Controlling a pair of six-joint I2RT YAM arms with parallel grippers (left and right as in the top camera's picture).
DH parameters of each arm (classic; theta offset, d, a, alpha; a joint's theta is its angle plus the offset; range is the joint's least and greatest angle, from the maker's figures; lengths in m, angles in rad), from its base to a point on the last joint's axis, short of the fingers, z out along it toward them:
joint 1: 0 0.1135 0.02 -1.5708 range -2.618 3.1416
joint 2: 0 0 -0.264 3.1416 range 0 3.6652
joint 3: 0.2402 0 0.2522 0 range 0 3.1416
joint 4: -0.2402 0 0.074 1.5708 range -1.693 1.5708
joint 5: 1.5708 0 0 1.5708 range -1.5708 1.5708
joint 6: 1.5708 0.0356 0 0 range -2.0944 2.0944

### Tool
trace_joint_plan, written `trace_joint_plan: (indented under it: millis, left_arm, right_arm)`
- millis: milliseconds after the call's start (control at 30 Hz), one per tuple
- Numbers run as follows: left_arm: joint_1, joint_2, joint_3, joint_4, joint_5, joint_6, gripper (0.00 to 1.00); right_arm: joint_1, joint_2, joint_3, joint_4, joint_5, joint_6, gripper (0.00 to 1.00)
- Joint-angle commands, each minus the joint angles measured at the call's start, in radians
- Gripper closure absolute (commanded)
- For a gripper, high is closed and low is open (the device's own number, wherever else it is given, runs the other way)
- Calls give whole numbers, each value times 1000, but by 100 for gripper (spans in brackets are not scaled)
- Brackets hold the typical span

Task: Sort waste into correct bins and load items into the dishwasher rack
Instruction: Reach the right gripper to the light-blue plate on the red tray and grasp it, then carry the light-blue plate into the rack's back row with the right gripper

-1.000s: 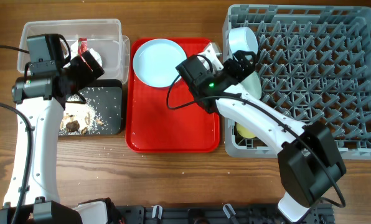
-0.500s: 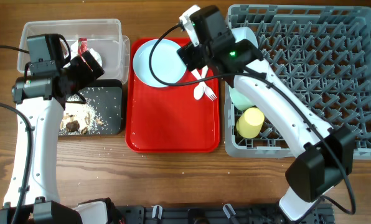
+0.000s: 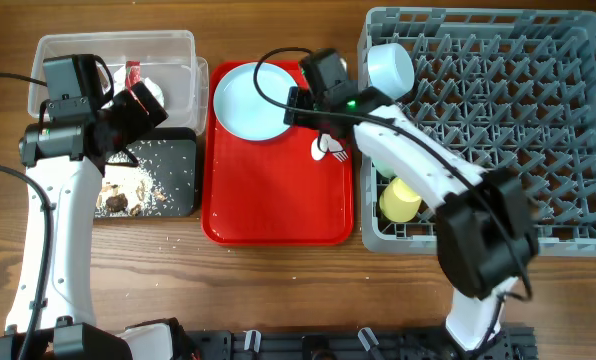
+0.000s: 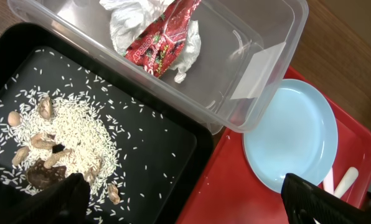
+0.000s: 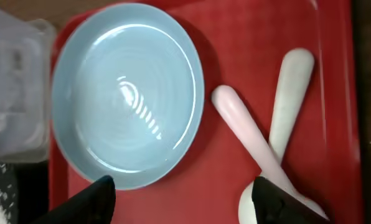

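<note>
My left gripper (image 4: 188, 199) is open and empty, hovering over the back edge of the black tray (image 3: 178, 150); overhead it (image 3: 141, 102) sits by the clear tub (image 3: 113, 50). The tub holds crumpled white paper with a red wrapper (image 4: 157, 31). Rice grains (image 4: 73, 134) and brown scraps (image 4: 45, 171) lie in the black tray. My right gripper (image 5: 185, 199) is open and empty above the pale blue plate (image 5: 126, 93), with the white fork and spoon (image 5: 251, 134) crossed beside it. Overhead it (image 3: 313, 112) is over the tray's back. A bowl (image 3: 390, 65) and the yellow cup (image 3: 400, 198) sit in the grey rack (image 3: 518, 130).
The flat red tray (image 3: 278, 205) lies between the bins and the rack and bears the plate (image 3: 253, 100) and cutlery (image 3: 328, 148). My right arm crosses the rack's left edge and hides part of it. Bare wooden table (image 3: 278, 280) runs along the front.
My right gripper has swung left from the rack's edge to the back of the red tray and is still moving over the plate and cutlery. The left arm has not moved.
</note>
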Motion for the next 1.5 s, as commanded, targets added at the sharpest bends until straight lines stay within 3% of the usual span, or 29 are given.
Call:
trace_joint_plan:
  millis: [0, 333, 667, 800, 967, 1167, 1267, 1333, 1467]
  left_arm:
    - [4, 6, 2, 2, -10, 5, 0]
    - [4, 6, 2, 2, -10, 5, 0]
    - [4, 6, 2, 2, -10, 5, 0]
    - [4, 6, 2, 2, -10, 5, 0]
    - [4, 6, 2, 2, -10, 5, 0]
    - [4, 6, 2, 2, -10, 5, 0]
    - [4, 6, 2, 2, -10, 5, 0]
    - [4, 6, 2, 2, -10, 5, 0]
    - [4, 6, 2, 2, -10, 5, 0]
  right_arm:
    - [3, 77, -7, 46, 3, 132, 39]
    - [25, 183, -7, 151, -24, 133, 59]
    - [32, 235, -7, 133, -20, 132, 74]
    - [31, 235, -7, 81, -13, 129, 96]
    - [24, 206, 6, 34, -13, 119, 96]
    - [-40, -4, 8, 26, -5, -66, 96]
    - [-75, -169, 8, 25, 94, -164, 96]
    - [-95, -280, 8, 25, 222, -218, 96]
    - [-101, -450, 7, 30, 676, -514, 96]
